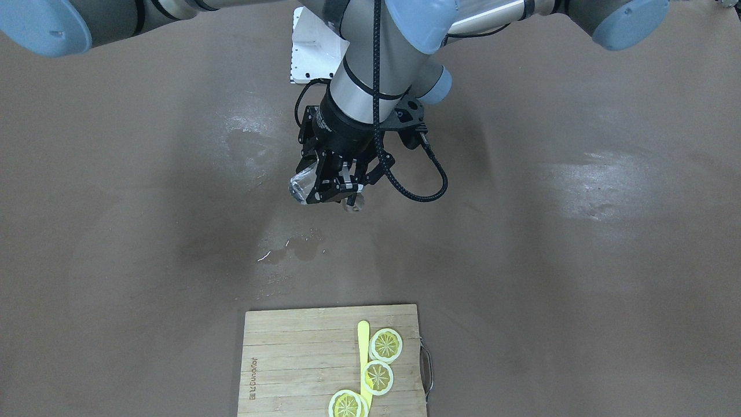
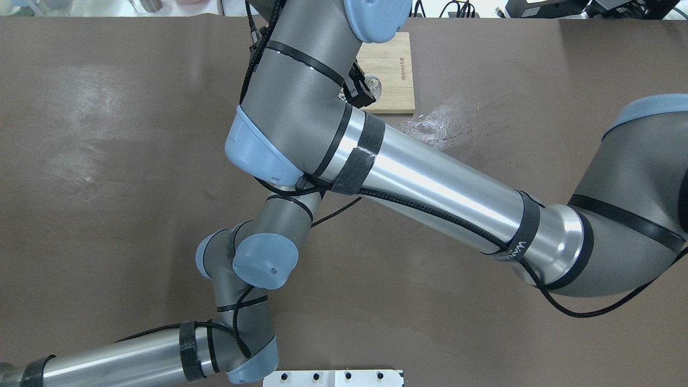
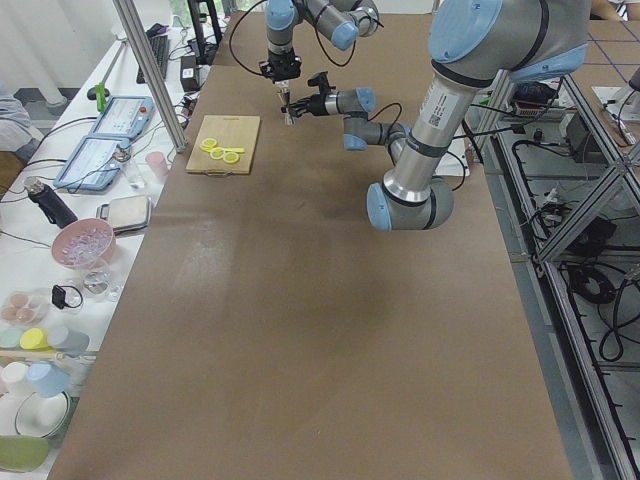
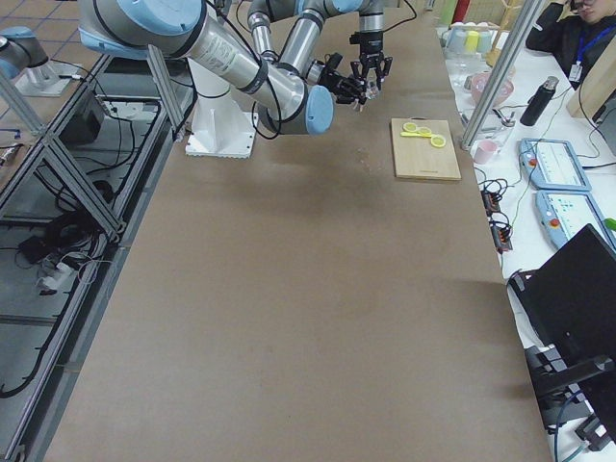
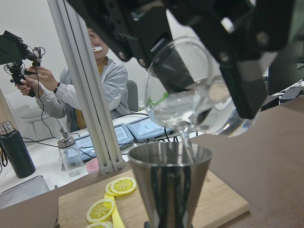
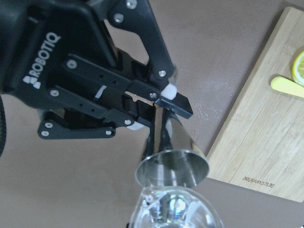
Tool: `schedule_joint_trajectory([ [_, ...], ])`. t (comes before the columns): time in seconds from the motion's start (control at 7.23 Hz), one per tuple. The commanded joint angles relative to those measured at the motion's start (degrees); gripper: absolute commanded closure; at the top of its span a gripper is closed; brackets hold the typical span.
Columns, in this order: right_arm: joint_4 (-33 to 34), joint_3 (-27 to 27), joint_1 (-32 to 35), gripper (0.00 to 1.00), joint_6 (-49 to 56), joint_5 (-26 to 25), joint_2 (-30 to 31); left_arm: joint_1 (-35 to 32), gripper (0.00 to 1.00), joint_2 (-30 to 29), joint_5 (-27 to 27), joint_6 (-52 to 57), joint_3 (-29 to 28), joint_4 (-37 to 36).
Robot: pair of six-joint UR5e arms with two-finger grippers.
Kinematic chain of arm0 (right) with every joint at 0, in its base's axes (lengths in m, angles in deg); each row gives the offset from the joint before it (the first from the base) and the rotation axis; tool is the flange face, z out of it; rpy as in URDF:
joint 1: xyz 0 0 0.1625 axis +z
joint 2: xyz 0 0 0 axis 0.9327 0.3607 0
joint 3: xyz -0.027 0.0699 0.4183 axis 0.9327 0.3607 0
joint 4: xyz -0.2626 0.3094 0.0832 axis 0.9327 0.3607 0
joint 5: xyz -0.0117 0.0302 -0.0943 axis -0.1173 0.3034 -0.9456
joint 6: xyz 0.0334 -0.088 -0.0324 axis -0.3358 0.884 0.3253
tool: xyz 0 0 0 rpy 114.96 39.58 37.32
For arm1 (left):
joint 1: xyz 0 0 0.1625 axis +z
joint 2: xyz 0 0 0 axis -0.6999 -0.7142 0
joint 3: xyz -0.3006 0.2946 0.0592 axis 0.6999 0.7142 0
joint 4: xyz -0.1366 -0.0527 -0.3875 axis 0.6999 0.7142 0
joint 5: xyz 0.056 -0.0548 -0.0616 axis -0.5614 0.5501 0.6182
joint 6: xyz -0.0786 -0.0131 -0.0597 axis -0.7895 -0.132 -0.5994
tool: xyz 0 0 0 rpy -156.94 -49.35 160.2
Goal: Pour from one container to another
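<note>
A clear glass [image 5: 190, 95] with water in it hangs tilted above a steel jigger [image 5: 168, 185], and a thin stream runs from its lip into the jigger's cup. My right gripper [image 5: 190, 61] is shut on the glass from above; the front view shows the same glass [image 1: 301, 185] over the middle of the table. My left gripper [image 6: 156, 114] reaches in sideways and is shut on the jigger [image 6: 173, 164] at its narrow waist, holding it upright. The glass's rim [image 6: 175, 209] sits just over the jigger's mouth. In the overhead view my left gripper is hidden under the arms.
A wooden cutting board [image 1: 289, 359] with lemon slices [image 1: 386, 345] and a yellow stick [image 1: 363, 347] lies at the table's operator side. A small wet patch [image 1: 292, 248] marks the table below the grippers. An operator [image 5: 102, 90] sits beyond the table.
</note>
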Motion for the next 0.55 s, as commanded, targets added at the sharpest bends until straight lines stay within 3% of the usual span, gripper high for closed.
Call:
schedule_joint_trajectory([
  [0.0,-0.48,-0.35,0.43,1.0,1.15,0.81,-0.01,0.0,1.0,0.0,0.0,0.0,0.0,0.0],
  [0.41,-4.52,-0.79,2.97,1.0,1.25,6.78,0.95,0.0,1.0,0.0,0.0,0.0,0.0,0.0],
])
